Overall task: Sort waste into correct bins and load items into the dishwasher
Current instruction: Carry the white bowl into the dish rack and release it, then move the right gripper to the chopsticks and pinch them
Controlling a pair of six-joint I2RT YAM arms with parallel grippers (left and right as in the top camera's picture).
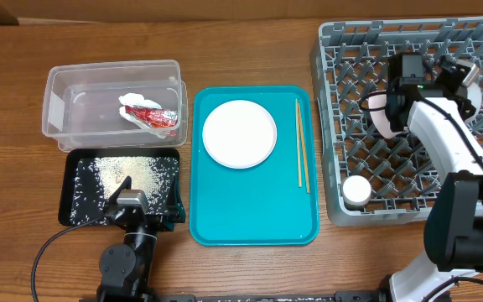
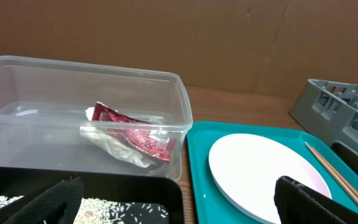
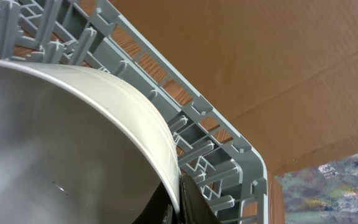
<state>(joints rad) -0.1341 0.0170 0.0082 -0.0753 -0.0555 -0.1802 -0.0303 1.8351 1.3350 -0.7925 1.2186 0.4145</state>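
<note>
In the grey dish rack (image 1: 332, 126) the pinkish-white bowl (image 1: 378, 117) is held tilted over the pegs, its rim pinched by the right gripper (image 3: 178, 200), which should probably seat it between peg rows before letting go; the left gripper (image 2: 179, 202) rests empty, fingers wide apart.

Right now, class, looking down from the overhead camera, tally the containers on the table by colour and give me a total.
Clear tub: 1
Black tray: 1
Teal serving tray: 1
Grey dish rack: 1
Total: 4
</note>
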